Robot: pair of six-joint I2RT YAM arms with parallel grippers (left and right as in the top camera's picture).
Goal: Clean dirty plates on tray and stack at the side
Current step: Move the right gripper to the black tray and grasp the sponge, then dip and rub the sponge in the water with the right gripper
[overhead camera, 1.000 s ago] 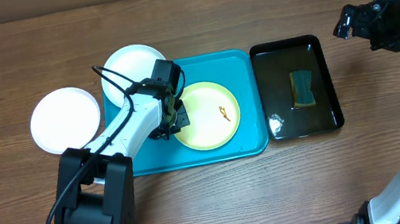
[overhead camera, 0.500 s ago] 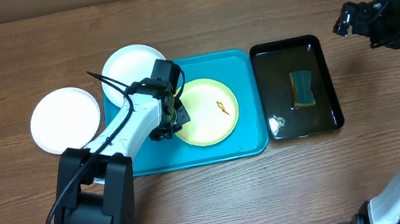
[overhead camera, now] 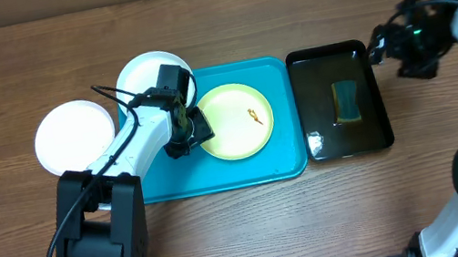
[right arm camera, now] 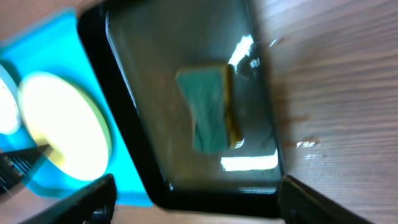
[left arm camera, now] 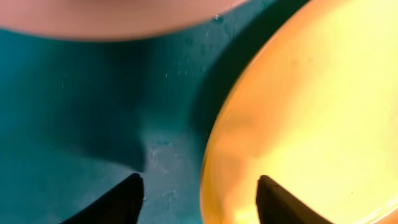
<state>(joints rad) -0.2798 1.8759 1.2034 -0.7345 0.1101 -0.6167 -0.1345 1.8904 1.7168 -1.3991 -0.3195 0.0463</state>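
While the yellow-green plate (overhead camera: 232, 133) is lying flat near the middle of the turquoise tray (overhead camera: 263, 169), orange smear (overhead camera: 253, 115) facing up, the left gripper (left arm camera: 198, 199) is hanging low at that plate's left rim, fingers (left arm camera: 121, 202) spread apart, one over the tray floor, one over the plate, clamping nothing. A white plate (overhead camera: 145, 73) is overlapping the tray's far left corner, and a second white plate (overhead camera: 74, 137) is sitting on the table (overhead camera: 255, 235) just off the tray's left edge. Near the black tray's (overhead camera: 382, 136) far right corner the right gripper (right arm camera: 196, 190) is hovering, jaws wide and empty, a sponge (overhead camera: 347, 100) lying in that tray.
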